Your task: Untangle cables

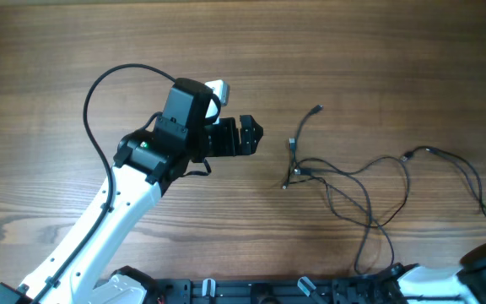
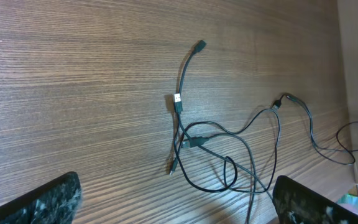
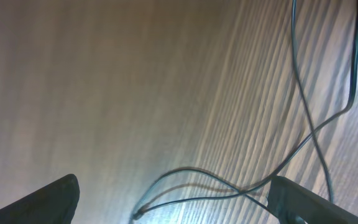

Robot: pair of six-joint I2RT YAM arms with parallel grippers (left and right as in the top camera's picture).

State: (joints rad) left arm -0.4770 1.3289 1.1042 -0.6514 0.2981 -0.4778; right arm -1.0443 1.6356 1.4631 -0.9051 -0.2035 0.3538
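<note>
Cables (image 1: 300,171), thin and black with small grey plug ends, lie in one loose tangle on the wooden table (image 1: 57,51), right of centre. Five plug ends show in the left wrist view. The loops cross too much to count the cords. One strand trails toward the right edge. The left gripper (image 1: 253,135) hovers near the tangle's left side, jaws spread and empty. The right gripper (image 3: 173,186) hangs over crossing strands, fingers wide apart, gripping nothing.

Robot lab bench, wood-grain tabletop (image 1: 57,51), left arm (image 1: 116,211) and right arm (image 1: 479,268) mounted along its near edge, thin black cables (image 1: 300,171) loose mid-right.
</note>
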